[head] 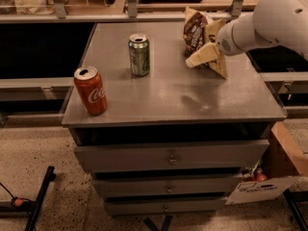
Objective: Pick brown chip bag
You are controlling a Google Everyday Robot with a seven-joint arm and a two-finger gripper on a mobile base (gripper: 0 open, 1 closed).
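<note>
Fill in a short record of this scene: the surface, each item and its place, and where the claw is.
surface: grey cabinet top, drawers below
chip bag: back right, standing
green can: back centre, upright, opened
red can: front left corner, upright, opened
claw: at the chip bag's near side; contact unclear

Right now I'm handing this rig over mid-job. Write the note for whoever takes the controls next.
Gripper: at the back right of the cabinet top, against the front of the brown chip bag; a grasp can't be confirmed.
Bag: appears to rest on the top, not lifted.
Red Coca-Cola can front left, green can back centre, both upright and apart from the bag.
Done: gripper is at the bag.
Left: confirm the grip, lift the bag clear.
</note>
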